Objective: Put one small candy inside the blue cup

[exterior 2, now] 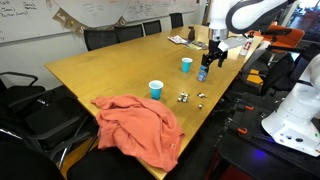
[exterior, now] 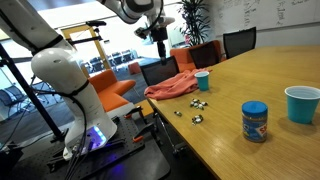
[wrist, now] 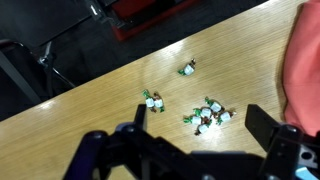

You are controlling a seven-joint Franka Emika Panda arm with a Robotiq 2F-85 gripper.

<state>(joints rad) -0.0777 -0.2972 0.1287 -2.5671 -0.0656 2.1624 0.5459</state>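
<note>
Several small candies in shiny wrappers lie on the wooden table. In the wrist view there is a cluster [wrist: 210, 115], a pair [wrist: 152, 100] and a single one [wrist: 187, 69]. They also show in both exterior views [exterior: 199, 103] [exterior 2: 185, 97]. A small blue cup [exterior: 202, 80] [exterior 2: 156, 90] stands upright next to the candies. A larger blue cup [exterior: 302, 103] [exterior 2: 186, 65] stands further along the table. My gripper [wrist: 200, 125] [exterior: 160, 38] [exterior 2: 214, 50] is open and empty, high above the candies, with the cluster between its fingers in the wrist view.
A pink-red cloth [exterior: 170, 88] [exterior 2: 140, 125] [wrist: 305, 60] lies at the table end beside the small cup. A blue-lidded jar [exterior: 255, 121] [exterior 2: 203, 73] stands near the larger cup. The table edge [wrist: 70, 95] runs close to the candies. Chairs surround the table.
</note>
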